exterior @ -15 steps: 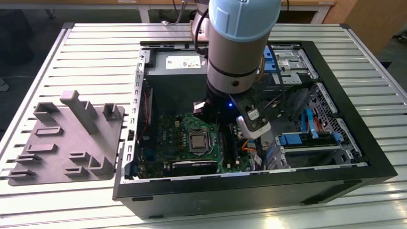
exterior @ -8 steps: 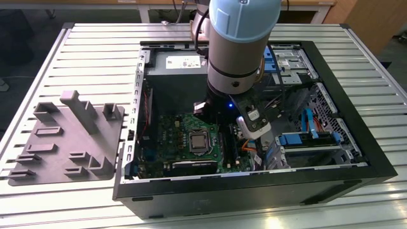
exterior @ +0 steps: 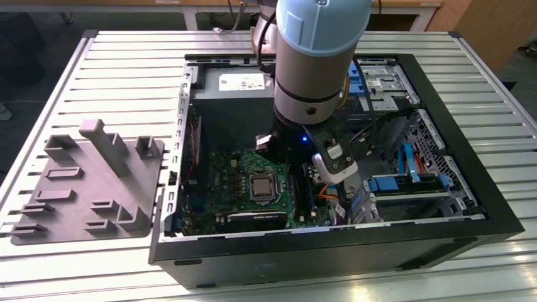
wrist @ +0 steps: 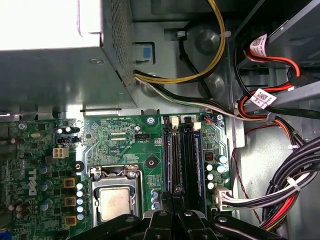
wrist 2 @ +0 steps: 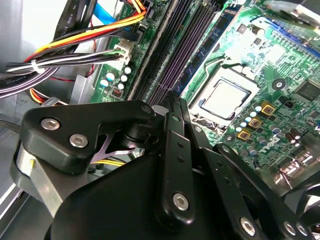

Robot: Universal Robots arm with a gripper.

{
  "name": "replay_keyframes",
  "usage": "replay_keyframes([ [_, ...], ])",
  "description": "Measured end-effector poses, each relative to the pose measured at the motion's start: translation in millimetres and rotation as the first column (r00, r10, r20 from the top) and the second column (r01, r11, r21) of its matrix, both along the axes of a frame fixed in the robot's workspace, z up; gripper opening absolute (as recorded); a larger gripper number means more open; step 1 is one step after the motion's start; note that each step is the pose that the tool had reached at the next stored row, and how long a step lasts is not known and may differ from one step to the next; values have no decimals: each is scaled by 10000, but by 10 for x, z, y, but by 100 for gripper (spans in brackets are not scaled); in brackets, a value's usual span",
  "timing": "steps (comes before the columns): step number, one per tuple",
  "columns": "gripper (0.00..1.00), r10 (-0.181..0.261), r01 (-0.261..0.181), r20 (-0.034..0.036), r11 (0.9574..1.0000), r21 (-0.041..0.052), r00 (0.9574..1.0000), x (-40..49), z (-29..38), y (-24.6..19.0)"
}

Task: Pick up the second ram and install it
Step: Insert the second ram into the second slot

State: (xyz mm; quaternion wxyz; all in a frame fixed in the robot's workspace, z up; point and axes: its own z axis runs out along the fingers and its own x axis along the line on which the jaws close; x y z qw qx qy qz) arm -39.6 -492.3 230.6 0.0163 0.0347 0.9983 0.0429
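Arm: the arm (exterior: 315, 63) reaches down into the open case (exterior: 336, 242) from 12 o'clock in the exterior view, with its wrist over the board (exterior: 222, 182).
Gripper: in both wrist views its tip (wrist: 175, 192) (wrist 2: 172, 100) sits low over the slots (wrist: 185, 150) (wrist 2: 177, 45), at the end nearer the camera.
Gripper state: together; cannot tell from these views whether it is clamped on anything.
Ram: a thin blue edge (wrist: 197, 160) runs along the slots on the side next to the processor (wrist: 115, 202). It looks like a ram standing in the bank, just beside the gripper tip. I cannot tell whether the gripper touches it, or whether it is fully seated.
Slots: long and dark, lying side by side. In the exterior view they are at 3 o'clock of the processor (exterior: 263, 187).
Processor: square and silver, in its socket near the middle of the green board.
Power supply: a grey box (exterior: 239, 82) at 12 o'clock of the processor in the exterior view.
Cables: yellow, black, red and white bundles (wrist: 290, 190) run beside the board on the slots' far side from the processor.
Drive bay: blue-tabbed trays (exterior: 394, 182) at 3 o'clock inside the case.
Fixture: a grey block with pockets and posts (exterior: 84, 182) lies on the table (exterior: 126, 50) at 9 o'clock of the case, apart from it.
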Motion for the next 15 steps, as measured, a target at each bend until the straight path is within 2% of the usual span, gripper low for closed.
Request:
replay_keyframes([
  [15, 11, 123, -123, -1, 9999, 1, 9999, 26, 20, 0],
])
